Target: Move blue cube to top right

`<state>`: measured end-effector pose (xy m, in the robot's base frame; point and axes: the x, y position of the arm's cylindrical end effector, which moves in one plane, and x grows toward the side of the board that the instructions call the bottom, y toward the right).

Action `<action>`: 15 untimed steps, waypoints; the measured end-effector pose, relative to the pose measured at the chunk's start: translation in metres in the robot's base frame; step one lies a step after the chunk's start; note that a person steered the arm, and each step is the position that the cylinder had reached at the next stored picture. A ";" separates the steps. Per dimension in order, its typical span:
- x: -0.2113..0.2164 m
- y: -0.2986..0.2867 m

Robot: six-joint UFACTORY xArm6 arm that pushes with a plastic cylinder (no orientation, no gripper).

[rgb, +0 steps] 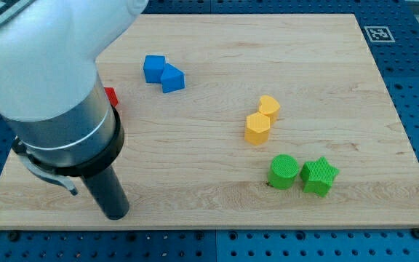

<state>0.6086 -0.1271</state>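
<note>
My tip point(116, 215) sits at the board's point(209, 207) seven o'clock corner, touching no block; it is a bare rod, so there are no fingers to report. A red block point(111, 96) peeks from behind the arm. At eleven o'clock lies the blue cube point(153, 68), touching a second blue block point(172, 78). Two yellow blocks point(262, 120) touch right of centre. At five o'clock, a green cylinder point(283, 172) touches a green star point(318, 176).
</note>
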 end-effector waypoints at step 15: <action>-0.256 0.106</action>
<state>0.3524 -0.0214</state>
